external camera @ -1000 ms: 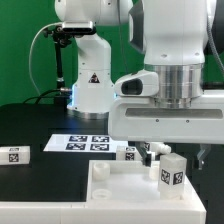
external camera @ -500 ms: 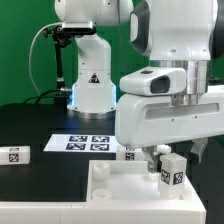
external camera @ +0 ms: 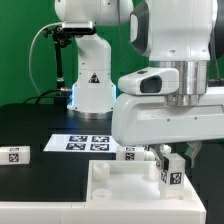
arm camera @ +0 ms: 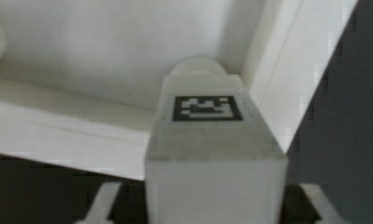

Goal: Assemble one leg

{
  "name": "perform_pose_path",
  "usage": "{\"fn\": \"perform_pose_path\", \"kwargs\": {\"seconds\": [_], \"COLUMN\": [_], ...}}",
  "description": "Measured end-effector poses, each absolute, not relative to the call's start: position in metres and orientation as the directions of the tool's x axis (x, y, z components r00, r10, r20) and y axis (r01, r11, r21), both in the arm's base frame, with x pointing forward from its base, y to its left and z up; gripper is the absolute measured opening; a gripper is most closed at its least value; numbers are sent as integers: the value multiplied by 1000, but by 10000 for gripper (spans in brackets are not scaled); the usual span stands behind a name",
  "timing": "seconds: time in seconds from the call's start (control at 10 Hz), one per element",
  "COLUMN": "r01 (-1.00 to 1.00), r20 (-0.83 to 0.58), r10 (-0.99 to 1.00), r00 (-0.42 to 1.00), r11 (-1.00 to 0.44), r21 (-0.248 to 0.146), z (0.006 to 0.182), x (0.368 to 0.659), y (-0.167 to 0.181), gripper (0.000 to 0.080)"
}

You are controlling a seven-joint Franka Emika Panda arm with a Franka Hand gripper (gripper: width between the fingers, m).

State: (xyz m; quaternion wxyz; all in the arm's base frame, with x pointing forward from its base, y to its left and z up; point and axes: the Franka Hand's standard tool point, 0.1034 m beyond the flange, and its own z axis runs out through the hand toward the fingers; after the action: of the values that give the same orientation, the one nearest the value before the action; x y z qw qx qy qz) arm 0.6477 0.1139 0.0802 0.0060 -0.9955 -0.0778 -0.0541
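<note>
My gripper (external camera: 168, 158) is shut on a leg (external camera: 172, 173), a small white post with a black-and-white tag, and holds it upright at the near corner of the white panel (external camera: 120, 195) on the exterior view's right. In the wrist view the leg (arm camera: 209, 135) fills the middle between the two fingers, with my gripper (arm camera: 209, 208) at its top end. Its narrower end points at the panel's raised rim (arm camera: 281, 50). Whether the leg touches the panel is hidden.
A second leg (external camera: 15, 155) lies on the black table at the exterior view's left. Another leg (external camera: 130, 153) lies just behind the panel. The marker board (external camera: 84, 143) lies behind them. The robot base (external camera: 90, 85) stands at the back.
The wrist has turned. The held leg has stayed at about the same height.
</note>
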Motion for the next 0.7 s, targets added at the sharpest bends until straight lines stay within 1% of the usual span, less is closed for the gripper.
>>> {"fn": "perform_pose_path", "kwargs": {"seconds": [0.2,0.3,0.4,0.5,0.6,0.7], "r01": [-151,-332,-495,-674,-764,-805], "r20": [102,81,54,28,11,1], "r10": [-154,-335,-496,-675,-765,-807], "r00": [983,939,866,737,643,591], "r11": [-988,-942,-868,-737,-643,-590], "r21": [-30,-38,-40,-45,-56,-59], "z": [79,79,79,79,79,78], "x": [648,648,648,647,646,646], "y": [111,109,109,109,107,106], "gripper": [285,285,285,285,285,285]}}
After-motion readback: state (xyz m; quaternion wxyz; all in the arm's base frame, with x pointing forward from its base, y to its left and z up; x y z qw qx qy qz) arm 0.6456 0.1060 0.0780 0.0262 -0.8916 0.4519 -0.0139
